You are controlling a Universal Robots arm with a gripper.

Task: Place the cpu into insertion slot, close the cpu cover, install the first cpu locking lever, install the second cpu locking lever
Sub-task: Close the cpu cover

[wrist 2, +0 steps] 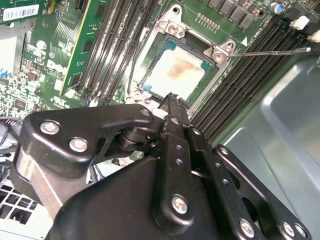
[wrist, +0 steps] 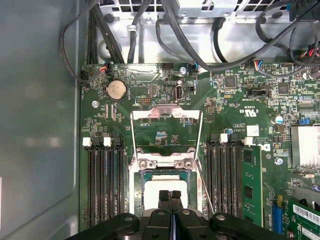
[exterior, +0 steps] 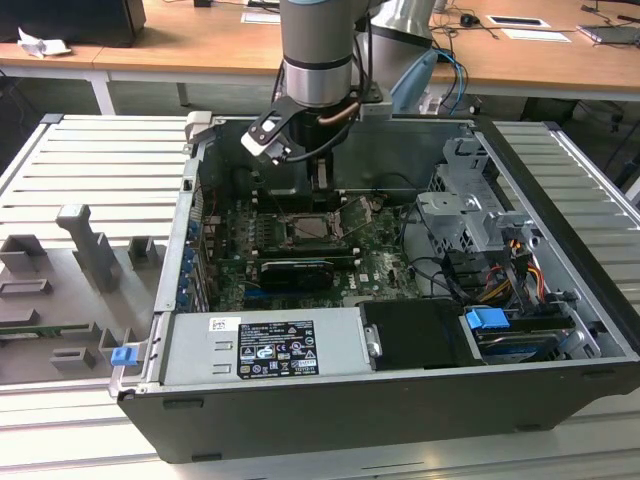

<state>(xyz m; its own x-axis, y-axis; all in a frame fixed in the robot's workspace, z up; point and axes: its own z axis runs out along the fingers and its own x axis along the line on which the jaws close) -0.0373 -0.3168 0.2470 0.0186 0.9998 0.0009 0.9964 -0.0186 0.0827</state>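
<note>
The cpu lies flat in the insertion slot, its pale top showing in both wrist views. The cpu cover is swung open on its hinge, and green board shows through its cut-out. A thin locking lever wire stands free along one side of the slot, seen again as a wire in the second wrist view. My gripper hangs just above the slot's near edge, fingers shut together on nothing. In the exterior view the gripper is inside the case above the insertion slot.
Black memory slots flank the socket on both sides. Cables cross the case wall beyond the board. A grey power supply and a drive cage crowd the case. A grey case wall is close beside the board.
</note>
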